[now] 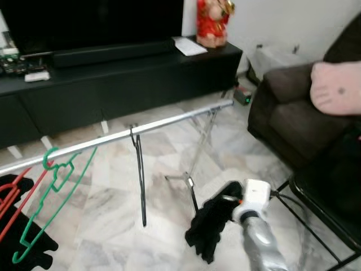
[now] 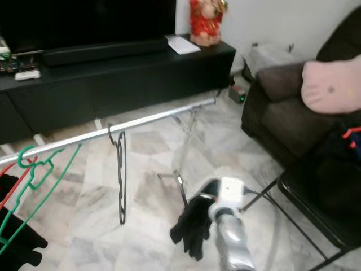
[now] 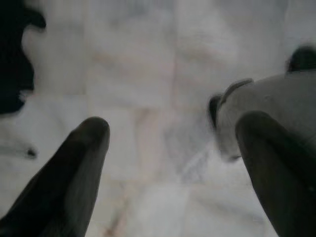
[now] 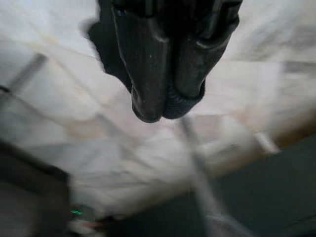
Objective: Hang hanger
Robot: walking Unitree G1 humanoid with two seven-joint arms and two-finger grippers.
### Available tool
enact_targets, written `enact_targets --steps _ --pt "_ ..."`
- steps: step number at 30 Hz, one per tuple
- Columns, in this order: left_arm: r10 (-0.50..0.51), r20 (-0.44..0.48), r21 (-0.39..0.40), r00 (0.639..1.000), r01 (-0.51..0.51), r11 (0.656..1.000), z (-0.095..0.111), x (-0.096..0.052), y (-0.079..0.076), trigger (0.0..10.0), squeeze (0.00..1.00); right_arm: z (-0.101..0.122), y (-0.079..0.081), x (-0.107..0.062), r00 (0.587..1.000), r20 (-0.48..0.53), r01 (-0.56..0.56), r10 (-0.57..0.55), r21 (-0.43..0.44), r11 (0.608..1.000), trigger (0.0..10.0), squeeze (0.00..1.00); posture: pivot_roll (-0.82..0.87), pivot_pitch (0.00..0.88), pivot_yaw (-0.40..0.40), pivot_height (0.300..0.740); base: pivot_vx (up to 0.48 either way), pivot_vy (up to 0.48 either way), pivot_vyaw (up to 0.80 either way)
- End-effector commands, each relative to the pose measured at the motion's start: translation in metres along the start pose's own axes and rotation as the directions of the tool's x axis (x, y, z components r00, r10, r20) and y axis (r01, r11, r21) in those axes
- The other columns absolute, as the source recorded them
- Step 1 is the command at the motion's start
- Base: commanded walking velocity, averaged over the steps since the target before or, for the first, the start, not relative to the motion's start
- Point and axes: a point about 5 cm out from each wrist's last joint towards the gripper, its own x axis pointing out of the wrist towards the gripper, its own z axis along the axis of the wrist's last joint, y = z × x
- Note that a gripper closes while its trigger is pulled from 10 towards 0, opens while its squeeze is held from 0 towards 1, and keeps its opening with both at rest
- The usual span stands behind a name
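Observation:
A silver clothes rail [image 1: 169, 121] runs across the room on folding legs. A thin black hanger [image 1: 139, 175] hangs from its middle by its hook. Near the rail's left end hang a green hanger [image 1: 54, 183] and a red hanger [image 1: 12, 195]. My right gripper [image 1: 204, 248] is low and to the right of the black hanger, apart from it, under the rail's right half. Its fingers [image 4: 148, 98] are shut together with dark cloth between them. My left gripper [image 3: 170, 128] is open over the marble floor, holding nothing.
A black TV cabinet [image 1: 130, 79] stands behind the rail. A dark sofa [image 1: 293, 118] with a pink cushion [image 1: 335, 87] on it is at the right, with a black chair frame [image 1: 321, 214] in front. Dark cloth [image 1: 25, 248] lies at the lower left.

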Motion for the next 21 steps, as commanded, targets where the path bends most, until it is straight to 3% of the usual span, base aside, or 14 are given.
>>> enact_targets --steps 1,9,21 --pt "-0.049 -0.039 -0.005 0.998 0.049 0.999 -0.0126 -0.0040 -0.0142 10.0 0.00 0.0091 0.0098 0.0029 0.998 0.048 -0.031 0.030 0.009 0.999 10.0 0.00 -0.03 0.098 -0.053 0.740 0.000 0.000 0.00" --pt "-0.033 -0.030 -0.008 0.999 0.033 0.999 -0.0115 -0.0038 -0.0129 10.0 0.00 0.0061 0.0119 0.0025 0.999 0.037 -0.040 0.040 0.006 0.999 10.0 0.00 -0.02 0.111 -0.052 0.740 0.000 0.000 0.00" --pt "-0.031 -0.024 -0.009 0.999 0.030 0.999 -0.0116 -0.0041 -0.0127 10.0 0.00 0.0055 0.0126 0.0020 0.998 0.043 -0.050 0.051 -0.018 0.999 10.0 0.00 -0.02 0.108 -0.051 0.740 0.000 -0.396 0.00"
